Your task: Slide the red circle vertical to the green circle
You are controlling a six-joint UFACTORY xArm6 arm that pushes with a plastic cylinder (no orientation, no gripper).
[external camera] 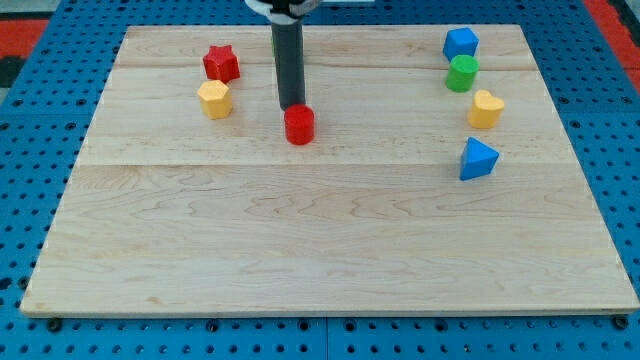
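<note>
You see my tip [292, 106] touching the red circle [299, 125] from the top side | tool: plain rod, holding nothing | green circle [462, 73] far at the right of the worktop [320, 240]

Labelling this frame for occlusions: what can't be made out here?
- My tip: its very end meets the red circle block; touching or just short, cannot tell.
- Dark rod: upper part and arm cut off by the view's top.
- Something greenish behind the rod: hidden, unidentifiable.
- Wooden board: lower corners clipped by the view's bottom edge.
</note>
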